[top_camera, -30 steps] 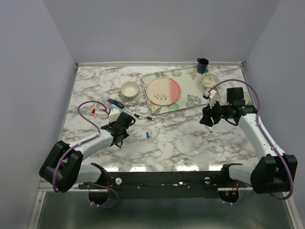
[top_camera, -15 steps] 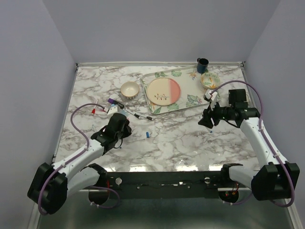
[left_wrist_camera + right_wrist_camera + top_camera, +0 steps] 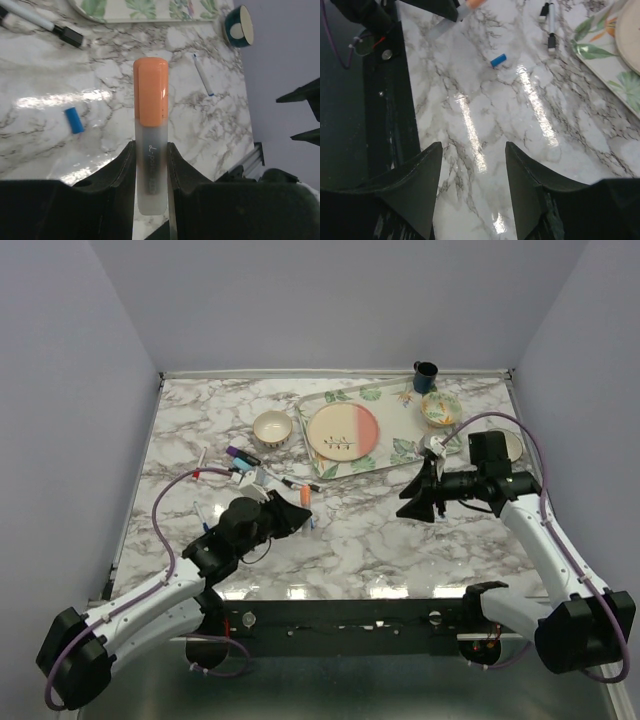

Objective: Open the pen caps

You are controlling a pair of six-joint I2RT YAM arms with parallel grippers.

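The left end effector (image 3: 151, 159) was clamped on a frosted pen (image 3: 151, 192) with its orange cap (image 3: 150, 90) on and pointing outward; dark script on the barrel was too blurred to read. The right end effector (image 3: 474, 160) hung with jaws apart, holding nothing, over open marble tabletop (image 3: 570, 165). A loose blue cap (image 3: 74, 120) lay on the marble between the two. Pale lilac walls (image 3: 330, 300) closed in the space.
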